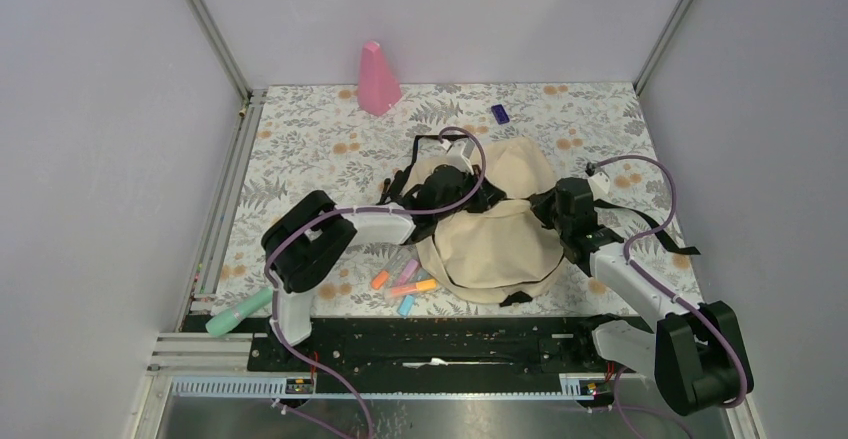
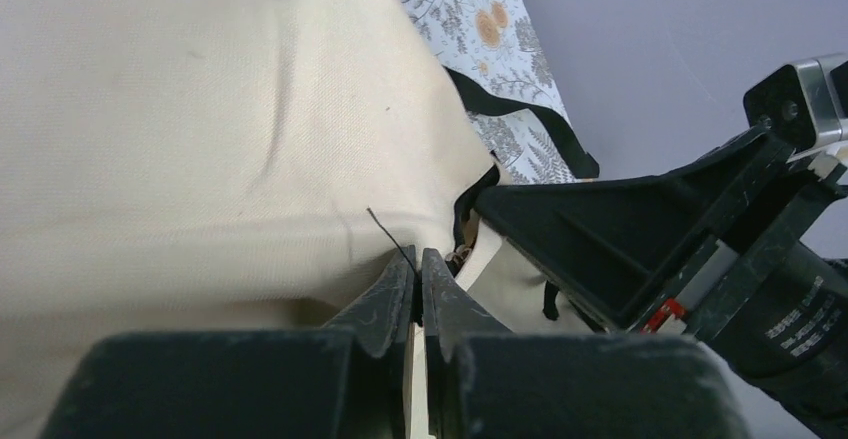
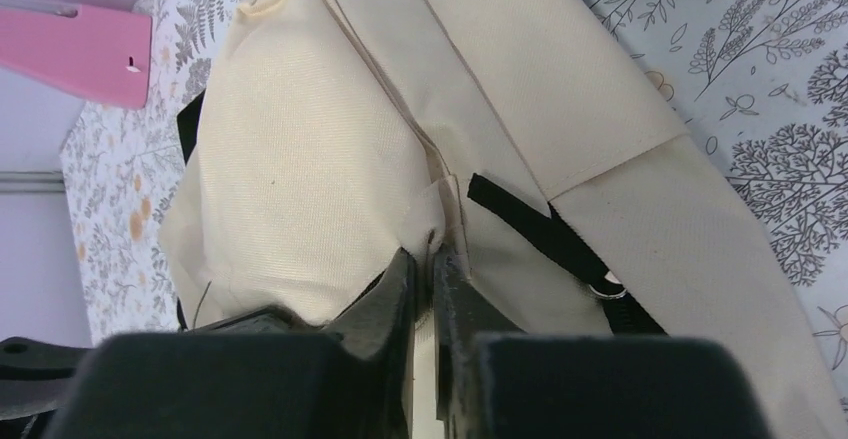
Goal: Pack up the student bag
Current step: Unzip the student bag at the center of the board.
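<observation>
Quick update from my remote seat. The student bag (image 1: 500, 234) sits slumped about mid-frame on the floral surface (image 1: 300, 139) in the top view, a little right of centre. One black strap (image 1: 685, 249) trails off toward the right edge.

Both arms are on the bag, the left one at its upper left and the right one at its right side. The left end effector (image 2: 418, 257) is squeezed shut on a thin black cord, right next to the black zipper trim. A sliver of cloth shows between the fingers. The right end effector (image 3: 432, 257) looks much the same, with the fingers nearly together and pinching the bag at a seam, just left of a black webbing strip.

Other stuff on the surface:
- a handful of coloured markers (image 1: 413, 286) just off the bag's lower left
- a mint green thing (image 1: 238, 312) at the lower left edge
- a pink cone-ish object (image 1: 378, 79) at the top
- a small purple item (image 1: 500, 113) above the bag
</observation>
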